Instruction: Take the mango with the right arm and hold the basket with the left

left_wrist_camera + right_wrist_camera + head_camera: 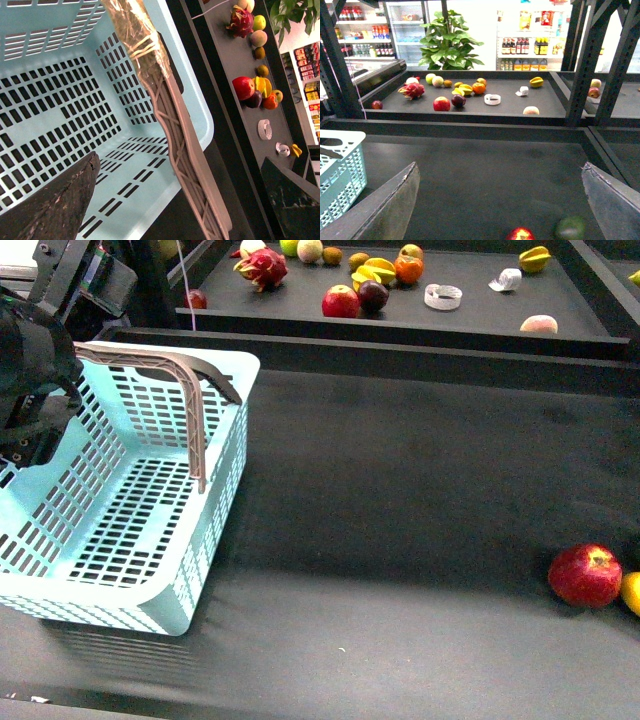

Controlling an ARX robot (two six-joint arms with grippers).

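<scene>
Item one: the basket (215,540), near left on your counter (400,530). Your left end effector (180,157) stood spread wide astride its wall and handle (170,125), one finger inside and one outside, clamping nothing.

Item two: the mango (632,592), at the near right edge (mostly cut off), just beside a red apple (585,575). Your right end effector (500,165) hung parted and empty.

The light-blue basket (60,100) is filling most of the frame, its grey-brown handle (170,130) running diagonally across the middle. The left gripper (178,157) is holding its fingers (55,205) wide apart, one over the slotted floor, one outside the wall. Fruit (243,87) is lying on a shelf (280,115) along one edge.
</scene>
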